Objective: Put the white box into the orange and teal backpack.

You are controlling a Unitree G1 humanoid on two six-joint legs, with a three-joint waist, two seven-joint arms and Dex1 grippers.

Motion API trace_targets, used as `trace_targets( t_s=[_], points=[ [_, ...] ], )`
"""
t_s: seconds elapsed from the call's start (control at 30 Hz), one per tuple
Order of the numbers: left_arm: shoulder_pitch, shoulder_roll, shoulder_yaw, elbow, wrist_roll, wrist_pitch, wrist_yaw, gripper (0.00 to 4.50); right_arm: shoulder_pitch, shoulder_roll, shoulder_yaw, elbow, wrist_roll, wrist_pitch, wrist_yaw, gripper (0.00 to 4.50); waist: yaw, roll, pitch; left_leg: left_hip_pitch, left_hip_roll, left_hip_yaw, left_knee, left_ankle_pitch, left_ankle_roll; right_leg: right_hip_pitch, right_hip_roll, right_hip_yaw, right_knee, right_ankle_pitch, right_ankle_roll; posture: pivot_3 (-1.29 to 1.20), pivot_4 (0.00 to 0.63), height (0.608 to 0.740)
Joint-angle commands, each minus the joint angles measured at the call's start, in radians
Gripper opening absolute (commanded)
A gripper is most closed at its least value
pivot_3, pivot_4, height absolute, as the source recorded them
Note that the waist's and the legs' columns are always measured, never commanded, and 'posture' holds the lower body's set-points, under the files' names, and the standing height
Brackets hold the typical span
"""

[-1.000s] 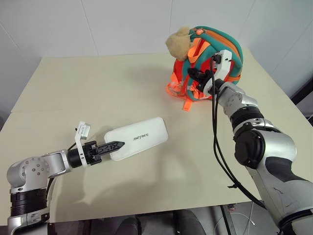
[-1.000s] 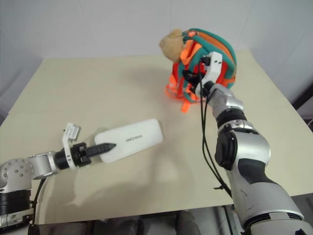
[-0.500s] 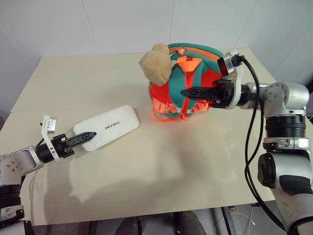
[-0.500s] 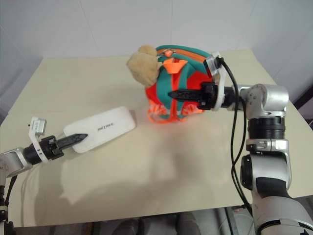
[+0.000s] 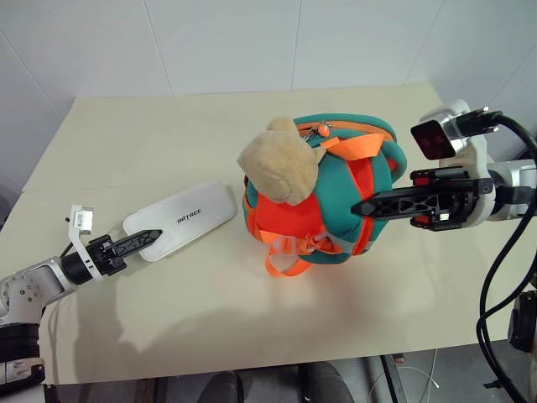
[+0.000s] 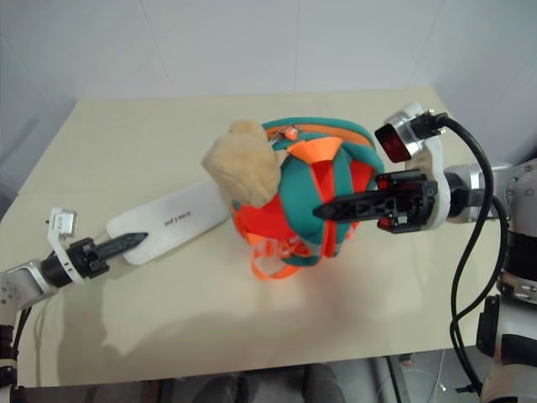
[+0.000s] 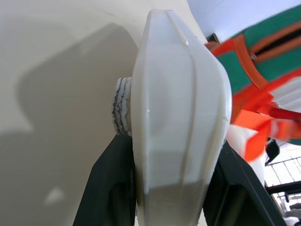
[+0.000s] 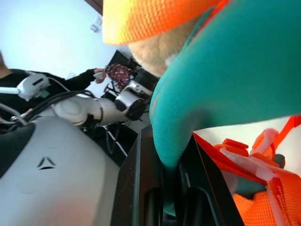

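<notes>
while gripping the white box [image 5: 182, 221] by its near end, left gripper [image 5: 144, 241] clamped on it, fingers on either side as seen in the left wrist view, box held flat just above the table [image 5: 168, 134] at about nine o'clock from the orange and teal backpack [image 5: 336, 201]. holding the backpack up off the tabletop at mid-table, right gripper [image 5: 375, 206] pinched shut on a teal strap or edge at the pack's three o'clock side, plush toy [image 5: 279, 164] hanging at its ten o'clock. judging the task as roughly halfway: both things in hand and brought near each other, far end of the box just beside the pack, but no box inside yet, and no open mouth of the bag visible from here, so finding or presenting the opening and sliding the box in remaining to be done.

differing from a second ago: backpack then sitting at the far one o'clock corner of the table, now drawn in toward the centre and turned so the toy faces up; box then nearer the middle, now shifted toward nine o'clock with the left gripper.
</notes>
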Motion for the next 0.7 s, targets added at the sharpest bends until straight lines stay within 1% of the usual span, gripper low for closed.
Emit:
trace_targets(
  t_s=[0.03, 0.17, 0.23, 0.3, 0.47, 0.7],
  points=[
    [0.010, -0.001, 0.004, 0.007, 0.019, -0.024, -0.010, 1.30, 0.017, -0.024, -0.018, -0.015, 0.226, 0.005, -0.129, 0.44, 0.001, 0.000, 0.000, 0.000, 0.000, 0.000, 0.000, 0.000, 0.000, 0.000, 0.000, 0.000, 0.000, 0.000, 0.000, 0.00, 0.150, 0.740],
    [0.030, -0.012, -0.002, -0.033, 0.016, -0.044, -0.022, 1.30, 0.121, 0.007, -0.007, -0.065, 0.298, -0.046, -0.263, 0.44, 0.002, -0.002, -0.001, 0.000, 0.001, 0.000, 0.001, -0.001, 0.002, 0.001, 0.000, 0.000, 0.000, 0.000, 0.000, 0.00, 0.150, 0.740],
    [0.044, -0.010, 0.001, -0.072, 0.006, -0.049, -0.029, 1.30, 0.158, 0.023, 0.001, -0.075, 0.319, -0.074, -0.304, 0.44, 0.002, -0.002, -0.001, 0.000, 0.001, 0.001, 0.002, -0.002, 0.002, 0.001, 0.000, 0.000, -0.001, 0.000, 0.000, 0.00, 0.150, 0.740],
    [0.057, -0.003, 0.021, -0.121, -0.013, -0.059, -0.043, 1.30, 0.199, 0.041, 0.011, -0.105, 0.291, -0.090, -0.305, 0.44, 0.002, -0.002, -0.002, -0.001, 0.001, 0.001, 0.004, -0.003, 0.003, 0.001, 0.000, 0.000, 0.000, 0.000, 0.000, 0.00, 0.150, 0.740],
    [0.090, 0.045, 0.077, -0.245, -0.039, -0.101, -0.099, 1.30, 0.271, 0.042, 0.042, -0.135, 0.155, -0.136, -0.230, 0.44, 0.003, -0.003, -0.002, -0.001, 0.002, 0.001, 0.005, -0.004, 0.004, 0.002, 0.001, 0.000, 0.000, 0.000, 0.000, 0.00, 0.150, 0.740],
    [0.076, 0.096, 0.147, -0.318, -0.070, -0.137, -0.154, 1.30, 0.305, 0.005, 0.105, -0.079, -0.074, -0.246, -0.052, 0.44, 0.003, -0.003, -0.002, 0.000, 0.004, 0.001, 0.008, -0.007, 0.009, 0.003, 0.003, 0.000, 0.001, 0.001, -0.001, 0.00, 0.150, 0.740]
  ],
)
